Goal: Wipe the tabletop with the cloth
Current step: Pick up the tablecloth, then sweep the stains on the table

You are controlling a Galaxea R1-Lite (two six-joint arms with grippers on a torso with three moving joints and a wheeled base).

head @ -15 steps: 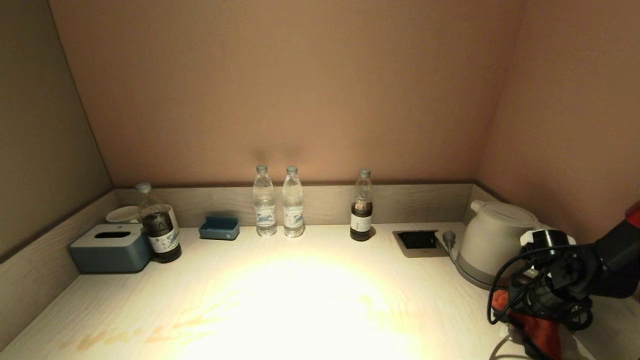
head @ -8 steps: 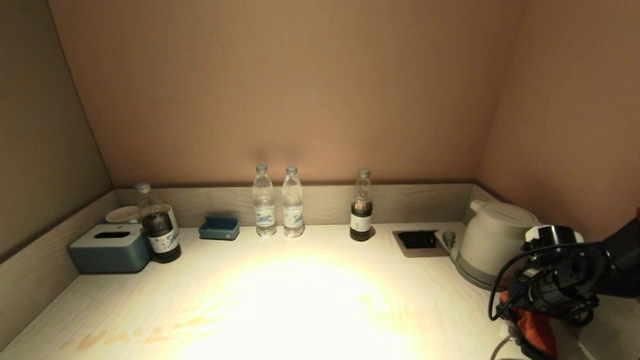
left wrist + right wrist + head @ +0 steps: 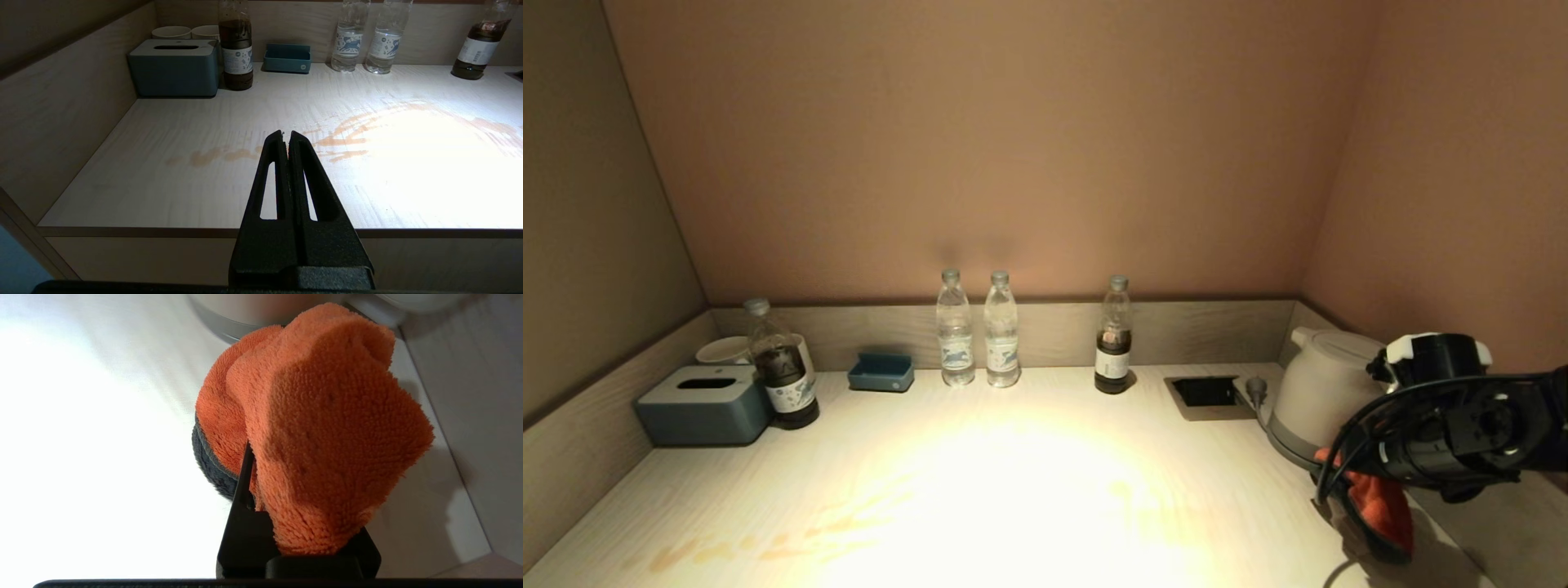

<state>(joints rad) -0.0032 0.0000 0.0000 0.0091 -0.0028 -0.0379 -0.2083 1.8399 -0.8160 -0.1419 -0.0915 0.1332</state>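
My right gripper point(image 3: 1368, 502) is shut on an orange cloth with a grey underside point(image 3: 1380, 510) at the table's right end, just in front of the kettle; the cloth hangs free above the tabletop. In the right wrist view the cloth point(image 3: 322, 433) bunches over the fingers point(image 3: 244, 486) and hides their tips. Orange-brown smears point(image 3: 792, 539) streak the pale wooden tabletop point(image 3: 1013, 490) at the front left and also show in the left wrist view point(image 3: 339, 141). My left gripper point(image 3: 286, 134) is shut and empty, parked off the table's front edge, out of the head view.
A white kettle point(image 3: 1327, 392) and a recessed socket box point(image 3: 1207, 394) stand at the right. Three bottles point(image 3: 1001, 343) line the back wall. A dark bottle point(image 3: 783, 371), blue tissue box point(image 3: 704, 406), cups point(image 3: 723, 351) and small blue tray point(image 3: 880, 372) sit at the left.
My right arm has risen and turned, lifting the orange cloth off the tabletop and a little toward the kettle. The left gripper has not moved.
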